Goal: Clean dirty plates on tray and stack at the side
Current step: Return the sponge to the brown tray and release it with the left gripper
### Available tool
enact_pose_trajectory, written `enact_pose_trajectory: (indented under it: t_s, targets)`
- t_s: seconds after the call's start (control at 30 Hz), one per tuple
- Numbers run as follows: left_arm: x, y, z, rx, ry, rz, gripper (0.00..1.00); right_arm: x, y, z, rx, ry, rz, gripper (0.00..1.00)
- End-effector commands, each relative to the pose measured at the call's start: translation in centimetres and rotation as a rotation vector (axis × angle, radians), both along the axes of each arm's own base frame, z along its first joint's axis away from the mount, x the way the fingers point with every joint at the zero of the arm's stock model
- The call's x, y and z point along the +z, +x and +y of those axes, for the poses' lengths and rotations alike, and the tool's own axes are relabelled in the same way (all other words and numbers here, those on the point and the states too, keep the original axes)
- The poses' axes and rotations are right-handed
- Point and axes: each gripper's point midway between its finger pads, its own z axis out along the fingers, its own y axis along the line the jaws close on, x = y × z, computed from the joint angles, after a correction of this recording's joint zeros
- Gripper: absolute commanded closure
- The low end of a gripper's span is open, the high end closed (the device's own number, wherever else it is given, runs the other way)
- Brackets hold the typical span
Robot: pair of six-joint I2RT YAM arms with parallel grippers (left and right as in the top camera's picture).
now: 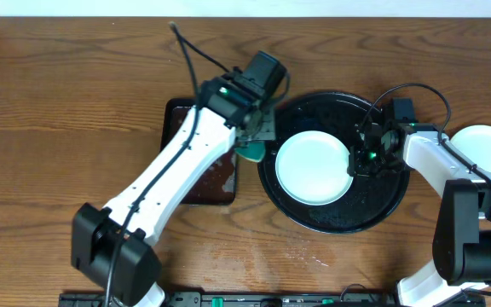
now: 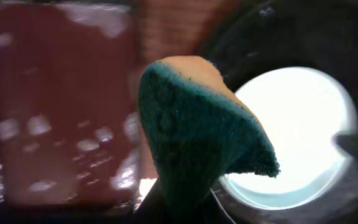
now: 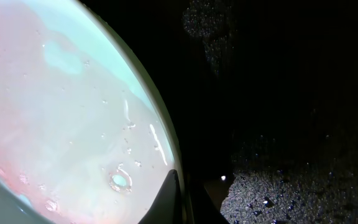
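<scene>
A white-to-pale-mint plate (image 1: 312,167) lies on the round black tray (image 1: 373,209), left of its middle. My right gripper (image 1: 361,160) is shut on the plate's right rim. In the right wrist view one finger lies over the wet plate (image 3: 61,112), which has faint pink smears, and the gripper (image 3: 188,196) pinches the rim. My left gripper (image 1: 254,143) is shut on a teal sponge (image 1: 251,153) at the tray's left edge. In the left wrist view the sponge (image 2: 191,124) hangs beside the plate (image 2: 300,124). A second white plate (image 1: 484,141) lies on the tabletop at far right.
A dark-brown rectangular tray (image 1: 220,183), wet with droplets, sits left of the black tray, mostly under my left arm; it also shows in the left wrist view (image 2: 55,93). The right arm partly covers the far-right plate. Wood-grain tabletop (image 1: 58,111) surrounds everything.
</scene>
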Motion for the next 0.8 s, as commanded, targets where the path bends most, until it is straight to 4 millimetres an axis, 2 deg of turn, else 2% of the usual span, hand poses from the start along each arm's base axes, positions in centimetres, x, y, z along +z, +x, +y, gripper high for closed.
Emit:
enact_pose_trajectory:
  t_s: [0.0,0.07,0.13,0.2,0.3,0.37,0.4,0.5,0.77]
  targets:
    - [-1.5,0.5,5.7,0.060,0.174,0.033,0.92,-0.6,-0.2,-0.6,0.014,-0.034,0.003,0.99]
    - [-3.0,0.4,7.5,0.099,0.194,0.069,0.92,-0.5,0.3,-0.6,0.015,-0.034,-0.021,0.99]
    - [-6.0,0.5,9.4,0.151,0.198,0.100,0.92,-0.3,1.7,-0.5,0.024,-0.034,-0.082,0.99]
    - [-8.6,0.3,10.1,0.173,0.167,0.121,0.88,-0.1,2.0,0.1,0.029,0.006,-0.095,0.99]
    - [-10.2,-0.5,9.8,0.181,0.085,0.177,0.84,0.2,1.5,1.0,0.035,0.063,-0.078,0.99]
    - [-10.1,-0.6,9.9,0.189,0.056,0.189,0.83,0.6,1.3,0.8,0.027,0.049,-0.076,0.99]
    - [-9.9,-0.5,9.9,0.192,0.042,0.188,0.79,0.9,1.4,0.5,0.019,0.031,-0.082,0.99]
    - [-8.6,-0.5,10.0,0.196,0.012,0.171,0.74,2.7,1.5,-0.9,-0.026,-0.064,-0.122,0.99]
    - [-2.8,-0.7,9.8,0.180,-0.065,0.028,0.45,12.2,1.5,-2.3,-0.046,-0.394,-0.428,0.99]
